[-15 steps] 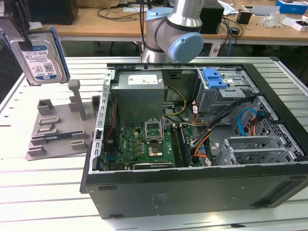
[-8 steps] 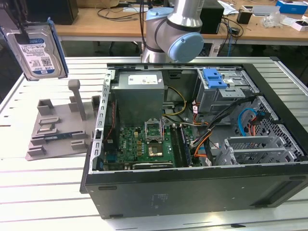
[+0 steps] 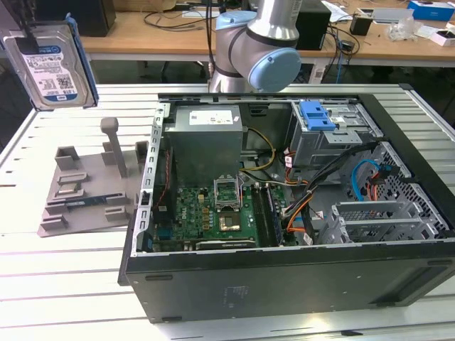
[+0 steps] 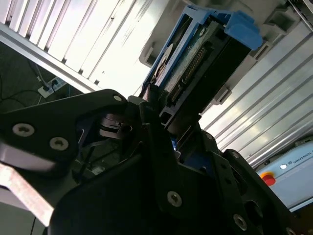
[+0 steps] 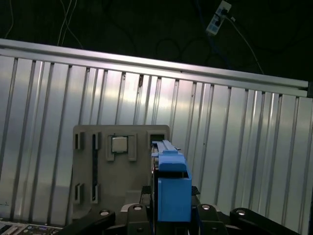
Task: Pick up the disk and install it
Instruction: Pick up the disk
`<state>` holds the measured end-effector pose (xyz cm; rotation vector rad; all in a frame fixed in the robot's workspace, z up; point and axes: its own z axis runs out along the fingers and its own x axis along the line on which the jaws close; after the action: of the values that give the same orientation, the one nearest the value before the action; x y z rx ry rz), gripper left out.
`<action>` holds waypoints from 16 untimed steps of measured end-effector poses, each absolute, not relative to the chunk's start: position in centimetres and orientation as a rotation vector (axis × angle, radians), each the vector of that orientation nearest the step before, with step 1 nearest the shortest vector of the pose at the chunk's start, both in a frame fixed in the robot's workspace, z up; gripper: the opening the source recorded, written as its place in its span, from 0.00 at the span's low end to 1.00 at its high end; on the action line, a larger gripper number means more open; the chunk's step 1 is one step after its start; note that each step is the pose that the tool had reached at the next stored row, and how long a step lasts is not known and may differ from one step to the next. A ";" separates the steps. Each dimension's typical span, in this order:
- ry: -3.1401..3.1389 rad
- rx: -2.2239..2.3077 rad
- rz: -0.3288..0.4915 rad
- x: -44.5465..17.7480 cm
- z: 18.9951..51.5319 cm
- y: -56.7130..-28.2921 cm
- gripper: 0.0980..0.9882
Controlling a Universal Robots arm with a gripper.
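Observation:
The disk, a silver drive with a white-and-blue label and blue rails, hangs in the air at the exterior view's upper left, label facing the camera, well above the table. My gripper is shut on it, one black finger crossing its top corner. In the second wrist view the disk juts out from the black fingers, connector edge and blue rail showing. The first wrist view sees the disk edge-on, blue rail foremost, clamped in the gripper.
A grey plastic stand with upright posts sits on the slatted table under the disk; it also lies below in the first wrist view. The open computer case is to the right, holding a grey cage with a blue latch. The arm stands behind it.

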<state>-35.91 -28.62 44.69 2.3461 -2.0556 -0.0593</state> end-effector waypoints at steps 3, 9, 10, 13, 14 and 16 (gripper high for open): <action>-2.056 2.346 -0.059 -35.9 46.0 -28.6 0.30; -2.056 2.346 -0.059 -35.9 47.6 -28.6 0.30; -2.056 2.346 -0.059 -35.9 48.1 -28.6 0.30; -2.055 2.346 -0.059 -35.9 49.0 -28.6 0.30; -2.056 2.346 -0.059 -35.9 49.5 -28.6 0.30; -2.055 2.346 -0.059 -35.9 50.1 -28.6 0.30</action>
<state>-35.90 -28.57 50.11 2.3459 -2.0555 -0.0594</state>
